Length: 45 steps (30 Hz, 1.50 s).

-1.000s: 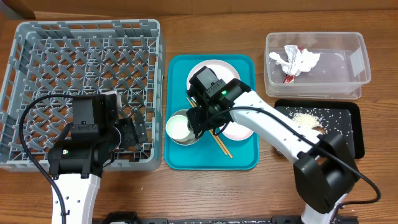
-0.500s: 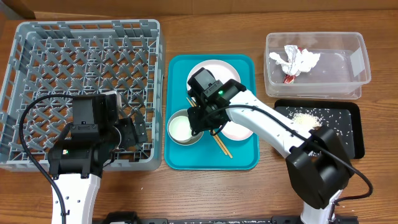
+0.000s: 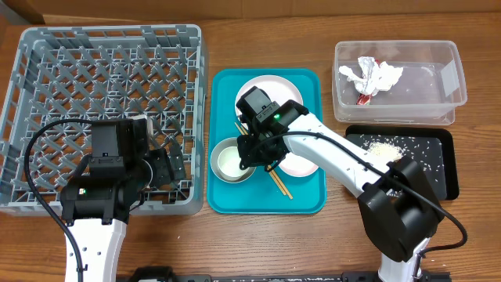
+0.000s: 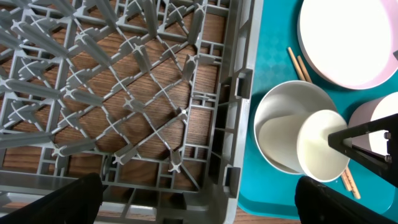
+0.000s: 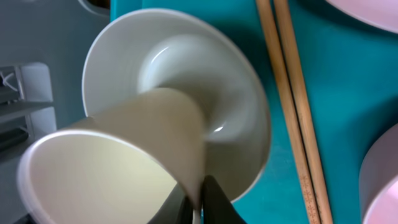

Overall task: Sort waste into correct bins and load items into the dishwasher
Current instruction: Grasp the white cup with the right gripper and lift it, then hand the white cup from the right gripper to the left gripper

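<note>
Plainly, the right claw (image 5: 198, 208) is clenched on the small white paper-like cup (image 5: 124, 162), pinching its wall at the rim. The right wrist view shows that pinch up close: the cup is tipped on its side, its base down inside the round grey bowl (image 5: 242, 93) and its open mouth turned away from it. Beside the bowl lie two thin wooden chopsticks (image 5: 292, 93) on the teal rectangular serving tray (image 5: 348, 74).

From above, the arm hides only an edge of the cup, and the layout is clear. The bowl sits at the tray's near left, and a flat round white plate (image 3: 270, 88) lies at its far end. The clear plastic rectangular tub (image 3: 446, 78) holds a crumpled white napkin (image 3: 369, 74) and a small red packet (image 3: 365, 98). The shallow black tray (image 3: 438, 141) carries loose white rice (image 3: 383, 149).

The left claw (image 3: 166, 166) is released, jaws wide, over the near right corner of the large grey lattice dish rack (image 3: 47, 47). Its wrist view shows wooden worktop (image 4: 155, 124) through the rack's pegs.
</note>
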Each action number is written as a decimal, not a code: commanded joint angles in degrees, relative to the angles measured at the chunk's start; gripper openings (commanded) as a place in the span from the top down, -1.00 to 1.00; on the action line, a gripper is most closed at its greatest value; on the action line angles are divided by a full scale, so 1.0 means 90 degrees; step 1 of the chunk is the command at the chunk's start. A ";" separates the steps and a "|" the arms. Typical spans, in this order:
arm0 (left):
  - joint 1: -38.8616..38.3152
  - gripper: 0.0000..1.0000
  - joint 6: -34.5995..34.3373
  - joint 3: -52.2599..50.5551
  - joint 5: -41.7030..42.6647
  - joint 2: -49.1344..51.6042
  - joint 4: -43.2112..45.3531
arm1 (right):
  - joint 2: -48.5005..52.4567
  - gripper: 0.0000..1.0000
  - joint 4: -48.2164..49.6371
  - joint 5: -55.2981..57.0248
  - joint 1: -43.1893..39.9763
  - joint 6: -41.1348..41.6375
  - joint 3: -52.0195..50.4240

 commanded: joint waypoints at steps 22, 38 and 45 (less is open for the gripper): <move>-0.0041 -1.00 -0.0015 0.0119 0.2055 0.0010 0.0546 | -0.1603 0.92 -0.0726 -0.0352 -0.1467 -0.0289 0.1161; -0.0046 -1.00 -0.0551 0.0119 0.6025 0.0124 0.3823 | -0.1632 0.92 0.0024 -0.6217 -0.2633 -0.1248 0.1137; -0.0046 -1.00 -0.0765 0.0119 0.6530 0.0160 0.4444 | -0.1632 0.92 0.0216 -0.7249 -0.2630 -0.1243 0.1137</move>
